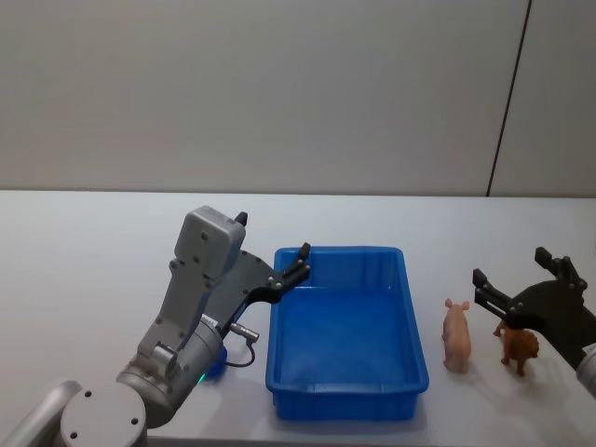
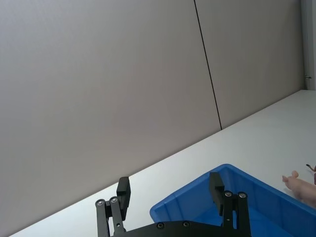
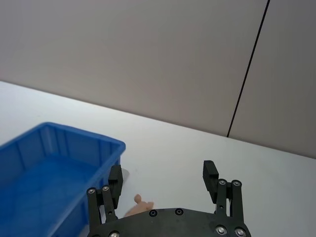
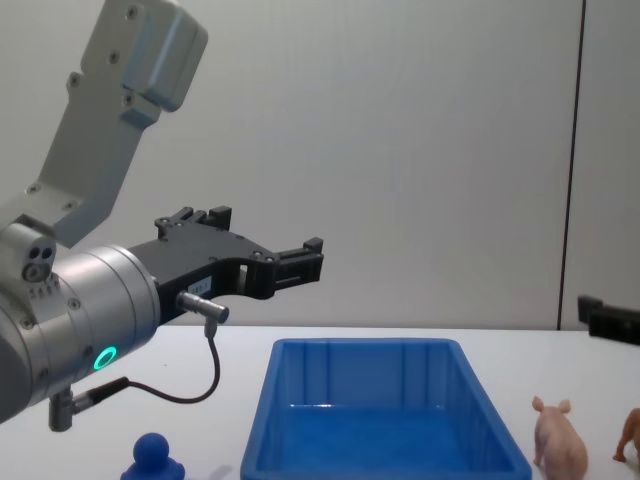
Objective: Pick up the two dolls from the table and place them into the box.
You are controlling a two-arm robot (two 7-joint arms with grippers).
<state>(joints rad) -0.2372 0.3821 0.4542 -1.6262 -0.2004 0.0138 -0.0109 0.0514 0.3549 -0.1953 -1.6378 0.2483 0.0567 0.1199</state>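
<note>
pig (image 1: 456, 337): long axis near-far, head seemingly far end; box (image 1: 415, 321): likewise

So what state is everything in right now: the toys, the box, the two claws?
Blue bin: upright, empty.
Pink pig: standing on table, right of bin.
Brown animal: standing, right of pig.
Blue figure: on table, left of bin.
Left gripper: open, empty.
Right gripper: open, empty.
</note>
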